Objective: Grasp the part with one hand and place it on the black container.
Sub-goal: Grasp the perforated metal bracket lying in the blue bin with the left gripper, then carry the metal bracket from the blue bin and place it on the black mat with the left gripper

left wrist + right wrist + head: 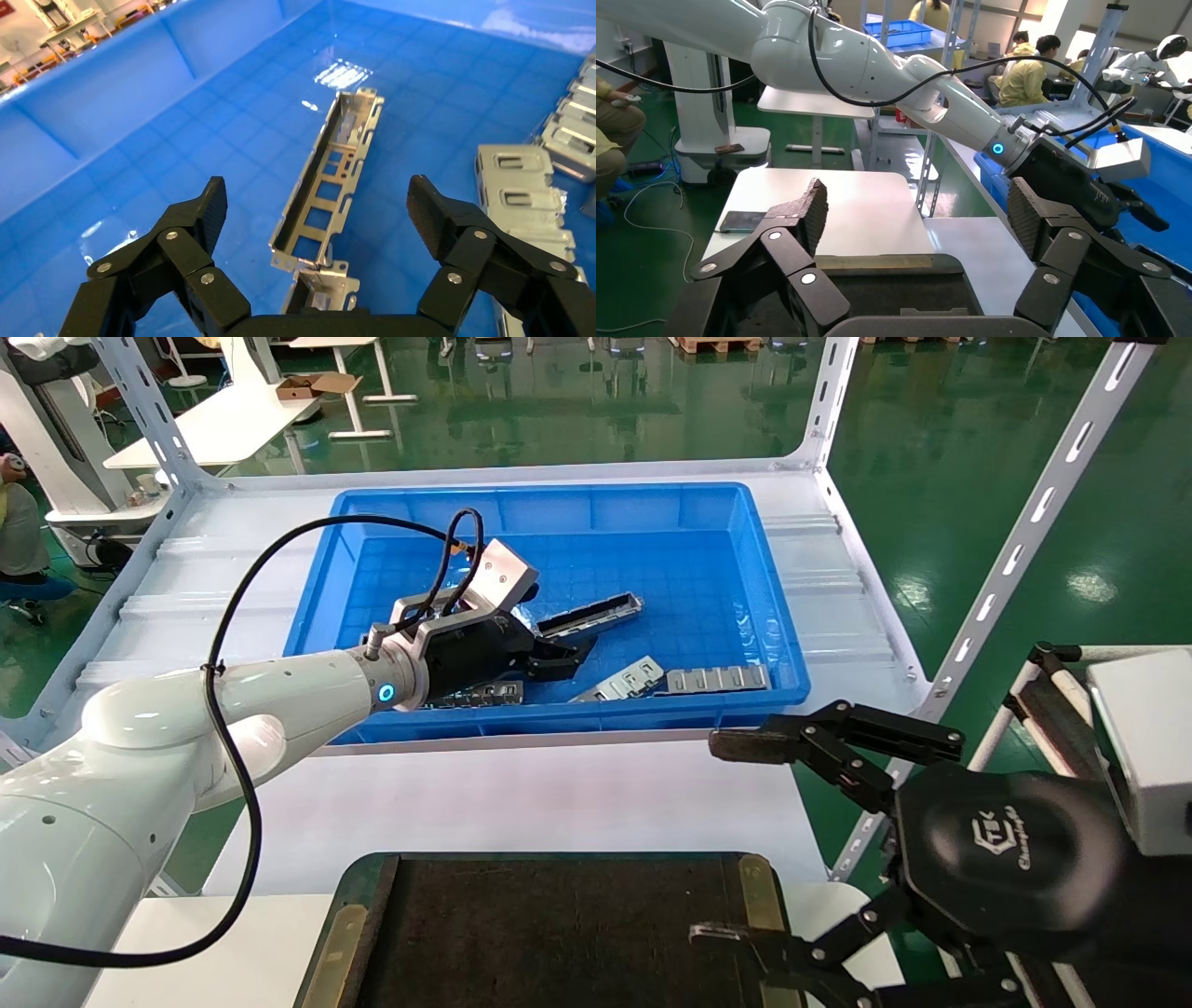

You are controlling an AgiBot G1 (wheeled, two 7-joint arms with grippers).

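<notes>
**Q:** Part (329, 184) — where does it lie relative to your left gripper (318, 210)?

**A:** It lies flat on the floor of the blue bin (708, 514), directly below and ahead of my left gripper. It runs lengthwise away from me, and its near end sits between my 2 spread fingers (204, 210). Nothing is held; the fingers stand wide apart, 1 on each side of the bar, neither touching it.

**Q:** How do you expect it to handle?

**A:** It looks like thin pressed metal: an open channel with a row of rectangular slots. I judge it stiff and fairly light, with smooth walls that could slip or twist under the pads. I would close across the 2 long side walls near the middle of its length, so it hangs level.

**Q:** Anything close by?

**A:** A 2nd bar end lies just under my palm, and short silver plates (523, 189) lie off to one side of the gripper.

**Q:** And the rest?

**A:** My right gripper (736, 840) is parked, fingers apart, at the edge of the black container (358, 933), which lies nearer to me than my left gripper.
</notes>
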